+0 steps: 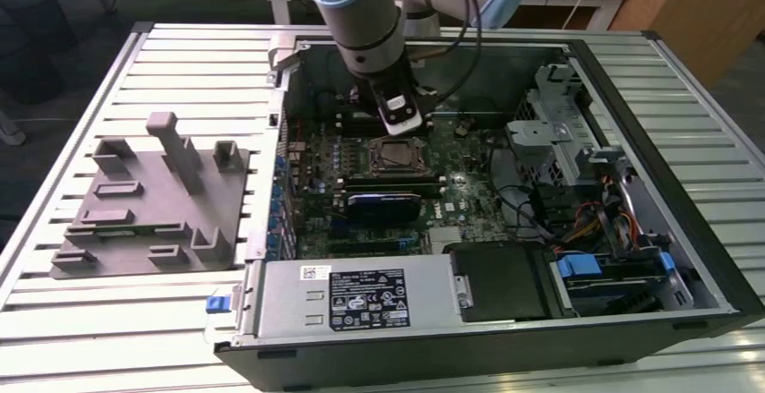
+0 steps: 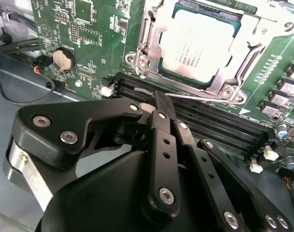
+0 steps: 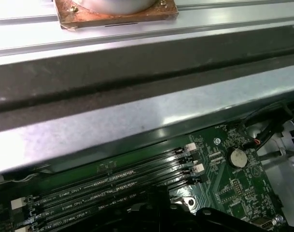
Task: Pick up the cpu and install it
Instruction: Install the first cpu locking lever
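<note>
The cpu (image 2: 197, 46), a flat silver-grey square with a pale rim, lies inside the socket frame (image 2: 146, 43) on the green motherboard. My gripper (image 2: 155, 100) hangs just off the socket, over the black memory slots (image 2: 204, 121), its black fingers pressed together with nothing between them. In the exterior view the gripper (image 1: 403, 126) hovers inside the open computer case, right behind the socket (image 1: 395, 154). In the first wrist view the memory slots (image 3: 113, 188) show below the case's metal wall (image 3: 147, 116).
A grey moulded tray (image 1: 156, 200) lies on the slatted table at the exterior view's left. The power supply (image 1: 358, 299) fills the case's front and a drive cage with cables (image 1: 574, 169) stands at the right. A coin battery (image 2: 63, 59) sits on the board.
</note>
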`<state>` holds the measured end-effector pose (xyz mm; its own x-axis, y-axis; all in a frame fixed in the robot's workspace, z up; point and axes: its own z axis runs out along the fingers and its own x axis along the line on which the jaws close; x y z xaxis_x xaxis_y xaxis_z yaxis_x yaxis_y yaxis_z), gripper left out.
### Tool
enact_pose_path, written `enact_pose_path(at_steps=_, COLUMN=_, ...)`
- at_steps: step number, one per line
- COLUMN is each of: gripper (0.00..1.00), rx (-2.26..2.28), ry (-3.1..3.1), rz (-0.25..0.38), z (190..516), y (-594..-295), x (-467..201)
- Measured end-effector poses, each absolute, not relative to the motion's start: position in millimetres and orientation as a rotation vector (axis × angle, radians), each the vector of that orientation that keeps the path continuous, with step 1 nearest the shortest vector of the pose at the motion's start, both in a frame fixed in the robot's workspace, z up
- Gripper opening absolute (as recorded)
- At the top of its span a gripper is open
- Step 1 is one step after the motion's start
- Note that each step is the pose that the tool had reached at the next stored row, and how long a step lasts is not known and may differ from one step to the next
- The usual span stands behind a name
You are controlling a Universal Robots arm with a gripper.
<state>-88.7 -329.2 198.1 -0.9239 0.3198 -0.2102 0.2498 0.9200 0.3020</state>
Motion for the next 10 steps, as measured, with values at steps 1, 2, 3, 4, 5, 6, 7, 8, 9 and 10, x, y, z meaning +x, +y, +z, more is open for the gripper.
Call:
enact_pose_path(at_steps=1, gripper=0.11, rx=0.424, ry=2.825, rz=0.396, z=197.5, y=-328.9, x=-88.9)
enact_pose_path(at_steps=2, gripper=0.11, rx=0.423, ry=2.825, rz=0.396, z=196.9, y=-328.7, x=-89.1)
enact_pose_path(at_steps=3, gripper=0.11, rx=0.422, ry=2.826, rz=0.395, z=196.2, y=-328.7, x=-89.2)
enact_pose_path(at_steps=4, gripper=0.11, rx=0.421, ry=2.827, rz=0.394, z=195.6, y=-328.7, x=-89.2)
enact_pose_path(at_steps=5, gripper=0.11, rx=0.421, ry=2.827, rz=0.393, z=194.9, y=-328.7, x=-89.3)
enact_pose_path(at_steps=6, gripper=0.11, rx=0.42, ry=2.828, rz=0.393, z=194.2, y=-328.7, x=-89.4)
enact_pose_path(at_steps=7, gripper=0.11, rx=0.42, ry=2.829, rz=0.391, z=193.4, y=-328.7, x=-89.5)
enact_pose_path(at_steps=8, gripper=0.11, rx=0.419, ry=2.83, rz=0.389, z=192.7, y=-328.7, x=-89.6)
enact_pose_path(at_steps=9, gripper=0.11, rx=0.419, ry=2.831, rz=0.385, z=191.9, y=-328.6, x=-89.6)
enact_pose_path(at_steps=10, gripper=0.11, rx=0.418, ry=2.832, rz=0.382, z=191.2, y=-328.6, x=-89.7)
